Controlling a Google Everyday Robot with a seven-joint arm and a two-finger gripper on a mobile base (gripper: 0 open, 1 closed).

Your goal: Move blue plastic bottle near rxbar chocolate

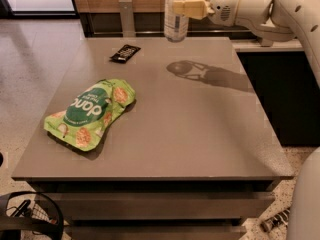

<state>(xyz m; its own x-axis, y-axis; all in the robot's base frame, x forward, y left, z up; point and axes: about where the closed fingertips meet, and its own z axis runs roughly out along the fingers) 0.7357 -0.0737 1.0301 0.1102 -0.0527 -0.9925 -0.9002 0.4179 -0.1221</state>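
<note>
The robot's hand [186, 8] is clamped around the upper body of the blue plastic bottle [175, 28], holding it upright and clear of the grey tabletop [200, 134], above and to the right of the rxbar chocolate [125, 53]. A green snack bag [90, 113] lies well in front of the bar. The risks lie in the set-down: a tall, light bottle let go while tilted or short of the surface would likely topple and roll, while a descent too close could land on the bar or shove it away.
</note>
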